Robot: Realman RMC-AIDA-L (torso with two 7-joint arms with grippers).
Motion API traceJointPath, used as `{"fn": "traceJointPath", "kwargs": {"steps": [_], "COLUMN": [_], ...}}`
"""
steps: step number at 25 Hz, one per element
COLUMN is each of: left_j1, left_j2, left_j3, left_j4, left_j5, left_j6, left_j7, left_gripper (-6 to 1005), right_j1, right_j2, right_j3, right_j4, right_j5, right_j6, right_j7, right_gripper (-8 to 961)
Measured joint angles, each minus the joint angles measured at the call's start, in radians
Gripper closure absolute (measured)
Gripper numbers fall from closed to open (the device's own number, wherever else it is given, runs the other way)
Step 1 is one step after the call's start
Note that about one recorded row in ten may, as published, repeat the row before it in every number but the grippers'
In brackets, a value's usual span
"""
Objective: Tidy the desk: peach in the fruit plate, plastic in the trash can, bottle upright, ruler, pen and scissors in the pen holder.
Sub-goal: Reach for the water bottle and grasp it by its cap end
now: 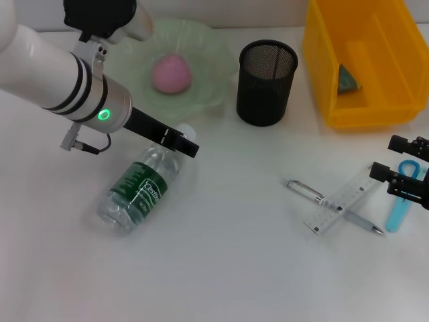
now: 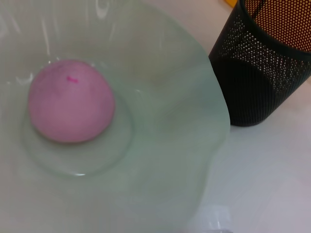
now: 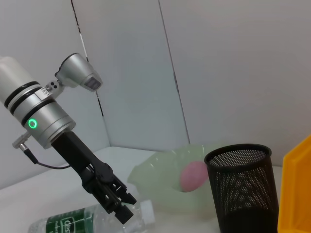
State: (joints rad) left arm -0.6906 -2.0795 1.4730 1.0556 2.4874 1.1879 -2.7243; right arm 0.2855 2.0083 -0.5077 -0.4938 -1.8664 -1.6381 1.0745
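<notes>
A pink peach [image 1: 172, 72] [image 2: 70, 101] lies in the pale green fruit plate [image 1: 214, 50] [image 2: 175, 121]. The clear bottle [image 1: 139, 189] with a green label lies on its side. My left gripper [image 1: 188, 146] [image 3: 129, 208] hovers open over its neck end. Ruler [image 1: 340, 206] and pen [image 1: 305, 190] lie crossed at the right. My right gripper [image 1: 385, 156] stands open at the handle end of the blue scissors [image 1: 398, 213]. The black mesh pen holder [image 1: 267, 82] [image 3: 243, 189] stands upright. A greenish plastic scrap [image 1: 347, 79] sits in the yellow trash can [image 1: 328, 54].
Plate, pen holder and yellow can stand in a row along the back of the white desk. Bare desk lies between the bottle and the ruler and along the front edge. A grey wall panel stands behind the desk in the right wrist view.
</notes>
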Motion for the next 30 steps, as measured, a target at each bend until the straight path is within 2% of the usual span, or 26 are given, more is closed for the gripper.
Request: {"fn": "traceJointPath", "kwargs": {"steps": [4,7,28,30], "left_j1": [-0.004,-0.012,-0.029,-0.026], "left_j2": [0.0,-0.001,-0.001,-0.001], "left_j3": [0.005,0.048,0.166,0.178], "left_j4": [-0.009,-0.028,-0.058,-0.051], "left_j5": [0.0,-0.006,-0.042,-0.049], "left_j6": [-0.008,-0.048,-0.126,-0.128], "left_j7": [0.0,-0.001,-0.011,-0.007], "left_gripper": [218,221,240,281], "right_j1": [0.004,0.005,0.004,0.004], "right_j2": [0.0,0.001,0.004,0.005], "right_j3": [0.0,0.0,0.0,0.0], "right_j4": [0.018,0.025,0.029,0.03], "right_j5": [-0.001,-0.001,-0.001,-0.001], "right_j6": [0.009,0.009,0.011,0.013], "right_j7": [-0.004,-0.012,-0.015,-0.015], "right_gripper": [207,207,207,207]}}
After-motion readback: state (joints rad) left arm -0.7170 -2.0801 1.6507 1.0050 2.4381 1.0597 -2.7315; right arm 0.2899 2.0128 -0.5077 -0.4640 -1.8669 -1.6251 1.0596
